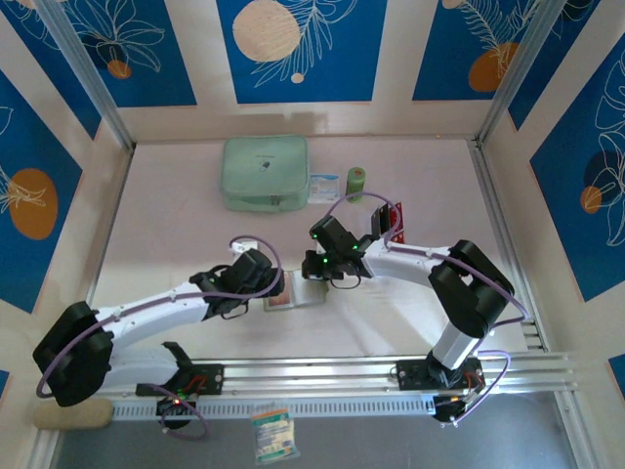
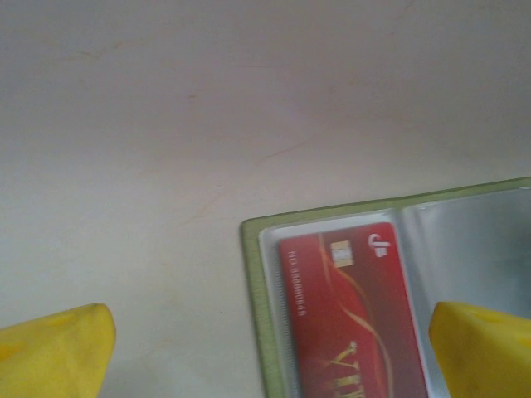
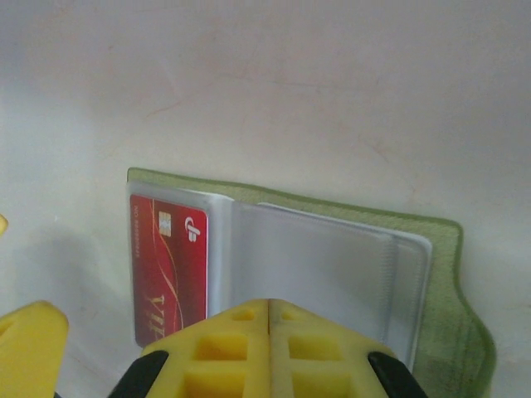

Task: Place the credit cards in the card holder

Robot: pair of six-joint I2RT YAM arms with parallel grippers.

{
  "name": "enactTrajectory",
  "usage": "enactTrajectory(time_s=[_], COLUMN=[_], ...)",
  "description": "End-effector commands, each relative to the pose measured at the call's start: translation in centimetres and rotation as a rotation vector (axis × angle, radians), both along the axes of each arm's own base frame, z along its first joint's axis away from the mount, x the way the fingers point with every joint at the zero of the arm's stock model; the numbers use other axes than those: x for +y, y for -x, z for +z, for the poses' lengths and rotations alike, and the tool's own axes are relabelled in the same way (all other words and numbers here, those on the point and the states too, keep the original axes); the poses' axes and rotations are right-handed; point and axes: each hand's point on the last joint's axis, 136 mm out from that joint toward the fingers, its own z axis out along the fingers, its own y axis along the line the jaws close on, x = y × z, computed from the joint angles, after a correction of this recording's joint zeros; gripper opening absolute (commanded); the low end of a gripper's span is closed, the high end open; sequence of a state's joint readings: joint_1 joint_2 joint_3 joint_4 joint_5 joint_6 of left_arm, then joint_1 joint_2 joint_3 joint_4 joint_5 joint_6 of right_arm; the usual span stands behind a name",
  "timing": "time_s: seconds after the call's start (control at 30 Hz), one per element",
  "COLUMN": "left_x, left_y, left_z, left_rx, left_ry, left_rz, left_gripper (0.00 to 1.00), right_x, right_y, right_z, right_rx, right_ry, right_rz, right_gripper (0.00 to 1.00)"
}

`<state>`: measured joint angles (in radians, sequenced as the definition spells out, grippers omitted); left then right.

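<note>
The pale table carries a mint zip pouch at 12 o'clock. Both arms reach in toward its middle.

The card holder lies opened flat just 6 o'clock of centre, between the two wrists. A red and dark cluster, which I take for the waiting credit cards, stands at 2 o'clock from it, beside the right arm. What props them is too small to make out.

The left gripper has its yellow fingers spread wide, with nothing between them. It hovers at the holder's 9 o'clock corner, one finger over bare table and the other over the sleeves.

The right gripper is closed, finger against finger, with no card visible in it. It is at the holder's 12 o'clock edge. Whether it presses on the plastic I cannot tell.

In the right wrist view, one red card sits fully inside the clear sleeve on the 9 o'clock half. The clear sleeve toward 3 o'clock looks empty.

My reading is that one card is stowed and the job sits between insertions. The next move likely calls for the right arm to go to 2 o'clock, open, and pinch one thin card by its edge. It would then bring that card level with the empty sleeve's mouth while the left fingers steady the holder so it does not slide.
</note>
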<state>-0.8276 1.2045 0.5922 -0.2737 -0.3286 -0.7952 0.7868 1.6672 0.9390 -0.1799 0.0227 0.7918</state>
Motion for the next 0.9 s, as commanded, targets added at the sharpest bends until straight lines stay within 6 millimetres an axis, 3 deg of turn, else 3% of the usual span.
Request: enactTrajectory(time_s=[0.0,0.27,0.57,0.87], left_x=[-1.8,-3.6,-3.8,-4.1], left_y=[0.0,0.6,0.9,0.6], left_z=[0.2,-1.8,-3.2,-3.4], left_rx=[0.022,0.058,0.074,0.060], left_ry=[0.051,0.047,0.013,0.009], left_rz=[-0.034,-0.057,-0.074,-0.096], left_gripper=[0.96,0.96,0.96,0.98], right_x=[-0.4,-0.2,-1.6,-0.2], right_y=[-0.1,-0.7,-0.4,0.8], right_z=[-0.3,-1.1,-3.0,-4.3], right_rx=[-0.005,-0.004,0.010,0.072], right_ry=[0.010,0.036,0.102,0.057], right_rz=[0.008,0.019,0.028,0.050], right_gripper=[0.00,0.00,0.00,0.00])
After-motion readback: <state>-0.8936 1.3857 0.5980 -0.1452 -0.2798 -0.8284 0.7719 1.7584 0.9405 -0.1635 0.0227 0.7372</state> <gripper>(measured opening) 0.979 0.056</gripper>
